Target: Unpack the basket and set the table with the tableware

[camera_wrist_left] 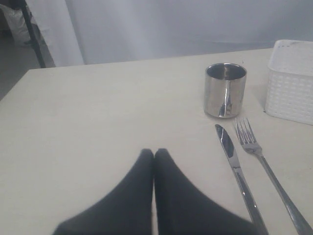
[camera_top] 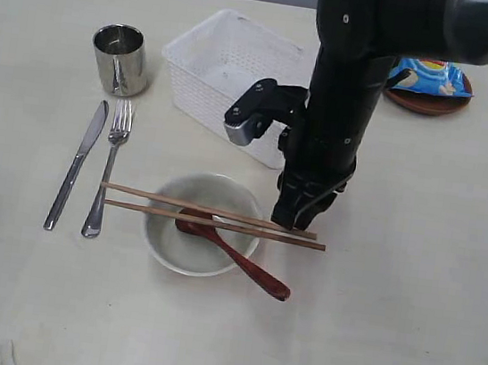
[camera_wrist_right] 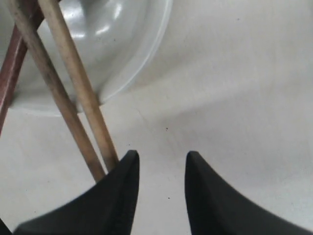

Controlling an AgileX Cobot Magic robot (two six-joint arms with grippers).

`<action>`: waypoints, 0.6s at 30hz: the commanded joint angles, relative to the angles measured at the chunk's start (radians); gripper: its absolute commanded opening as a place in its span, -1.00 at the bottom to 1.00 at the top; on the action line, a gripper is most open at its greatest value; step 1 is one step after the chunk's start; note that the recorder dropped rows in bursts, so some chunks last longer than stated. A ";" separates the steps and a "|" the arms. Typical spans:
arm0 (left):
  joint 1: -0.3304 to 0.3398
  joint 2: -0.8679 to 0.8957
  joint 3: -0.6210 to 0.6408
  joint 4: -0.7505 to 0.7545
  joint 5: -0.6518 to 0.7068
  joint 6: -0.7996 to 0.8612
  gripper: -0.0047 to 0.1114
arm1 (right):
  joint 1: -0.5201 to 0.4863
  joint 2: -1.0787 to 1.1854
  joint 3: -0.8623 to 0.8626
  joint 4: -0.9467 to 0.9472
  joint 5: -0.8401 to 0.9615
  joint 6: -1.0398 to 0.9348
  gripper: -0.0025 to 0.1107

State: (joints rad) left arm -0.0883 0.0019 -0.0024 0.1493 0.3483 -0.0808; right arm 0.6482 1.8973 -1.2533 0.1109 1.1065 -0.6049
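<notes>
Right gripper (camera_wrist_right: pixel 161 157): jaws stand partly apart, with bare counter (camera_wrist_right: pixel 234 98) showing in the gap; nothing is held. The right ends of the 2 chopsticks (camera_wrist_right: pixel 73 93) run to the outer side of 1 finger (camera_wrist_right: pixel 112 200), not between the jaws; contact cannot be confirmed. The gripper points down, low over the counter, just right of the bowl (camera_top: pixel 183 248).

The right arm (camera_top: pixel 341 96) descends steeply from the far right and crosses in front of the right end of the basket (camera_top: pixel 215 62).

Left gripper (camera_wrist_left: pixel 154 154): jaws closed together, empty, raised well above the left part of the counter.

The chopsticks lie side by side across the bowl's rim. The spoon (camera_top: pixel 238 261) rests with its head in the bowl and its handle over the near-right rim. The knife (camera_top: pixel 77 165) and fork (camera_top: pixel 109 165) lie parallel left of the bowl, with the cup (camera_top: pixel 120 59) upright beyond them. The basket sits right of the cup. The plate (camera_top: pixel 425 104), far right, carries a chip bag (camera_top: pixel 431 77).
</notes>
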 commanded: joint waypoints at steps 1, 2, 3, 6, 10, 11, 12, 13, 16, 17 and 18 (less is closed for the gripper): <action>-0.005 -0.002 0.002 0.005 -0.001 -0.002 -0.92 | -0.004 -0.009 0.002 -0.008 0.016 -0.001 -0.40; -0.005 -0.002 0.002 0.005 -0.001 -0.002 -0.92 | -0.004 -0.009 0.002 -0.012 0.003 -0.001 -0.40; -0.005 -0.002 0.002 0.005 -0.001 -0.002 -0.92 | -0.004 -0.011 0.002 -0.022 -0.009 -0.001 -0.40; -0.005 -0.002 0.002 0.005 -0.001 -0.002 -0.92 | -0.004 -0.020 -0.002 -0.078 -0.037 0.054 -0.40; -0.005 -0.002 0.002 0.005 -0.001 -0.002 -0.92 | -0.004 -0.061 -0.002 -0.092 -0.098 0.095 -0.40; -0.005 -0.002 0.002 0.005 -0.001 -0.002 -0.92 | -0.004 -0.073 -0.002 -0.072 -0.112 0.095 -0.40; -0.005 -0.002 0.002 0.005 -0.001 -0.002 -0.92 | 0.002 -0.081 -0.002 -0.033 -0.125 0.088 -0.40; -0.005 -0.002 0.002 0.005 -0.001 -0.002 -0.92 | 0.013 -0.090 -0.002 0.007 -0.143 0.082 -0.40; -0.005 -0.002 0.002 0.005 -0.001 -0.002 -0.92 | 0.066 -0.097 -0.002 0.063 -0.201 0.049 -0.40; -0.005 -0.002 0.002 0.005 -0.001 -0.002 -0.92 | 0.088 -0.095 -0.002 0.061 -0.220 0.046 -0.40; -0.005 -0.002 0.002 0.005 -0.001 -0.002 -0.92 | 0.111 -0.090 -0.008 0.059 -0.239 0.044 -0.40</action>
State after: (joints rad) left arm -0.0883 0.0019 -0.0024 0.1493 0.3483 -0.0808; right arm 0.7087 1.8086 -1.2533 0.1445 0.9206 -0.5387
